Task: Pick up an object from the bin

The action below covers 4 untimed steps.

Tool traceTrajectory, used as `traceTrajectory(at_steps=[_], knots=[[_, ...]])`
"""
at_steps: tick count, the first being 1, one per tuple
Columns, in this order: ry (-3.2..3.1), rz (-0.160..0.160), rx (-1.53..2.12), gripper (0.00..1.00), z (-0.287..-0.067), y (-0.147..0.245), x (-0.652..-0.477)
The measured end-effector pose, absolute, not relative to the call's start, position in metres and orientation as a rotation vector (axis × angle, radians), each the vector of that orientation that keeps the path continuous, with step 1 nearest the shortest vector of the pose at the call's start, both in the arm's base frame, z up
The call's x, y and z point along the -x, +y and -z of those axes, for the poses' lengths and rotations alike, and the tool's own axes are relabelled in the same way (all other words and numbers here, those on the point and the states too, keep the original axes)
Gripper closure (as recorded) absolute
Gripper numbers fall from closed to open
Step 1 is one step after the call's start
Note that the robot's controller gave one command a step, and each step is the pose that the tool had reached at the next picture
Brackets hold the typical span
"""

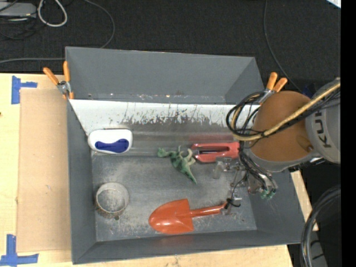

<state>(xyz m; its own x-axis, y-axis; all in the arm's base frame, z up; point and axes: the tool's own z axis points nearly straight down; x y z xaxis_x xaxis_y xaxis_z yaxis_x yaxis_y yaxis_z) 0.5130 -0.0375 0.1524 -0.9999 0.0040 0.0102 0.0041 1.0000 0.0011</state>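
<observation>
**Bin** [167, 88], grey metal. Contents:
- Orange toy shovel [172, 217]: front centre, blade left, handle pointing right.
- Jaws: down at the handle's right end; whether open or closed cannot be told.
- Green toy dinosaur [183, 160]: centre.
- Red-handled tool [214, 151]: just right of the dinosaur.
- White-and-blue item [111, 141]: back left.
- Round metal cup [112, 198]: front left.

Writing: "KU" on the arm [329, 128].

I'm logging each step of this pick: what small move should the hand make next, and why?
Probably a slight drop onto the handle of the orange shovel: the hand sits right at that handle's right end, while the red-handled tool and the green toy dinosaur lie apart, farther back.
</observation>
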Motion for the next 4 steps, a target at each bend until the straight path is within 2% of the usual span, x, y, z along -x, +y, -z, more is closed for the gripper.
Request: traceTrajectory(at_steps=[1,2,3,4], knots=[[-3.139,0.001,0.003,0.0,-0.156,-0.037,-0.515],[-3.132,0.003,-0.157,0.0,-0.068,-0.014,-0.492],[-3.145,0.0,-0.034,0.0,-0.131,-0.01,-0.491],[-3.109,0.006,-0.329,0.0,-0.099,0.007,-0.502]])
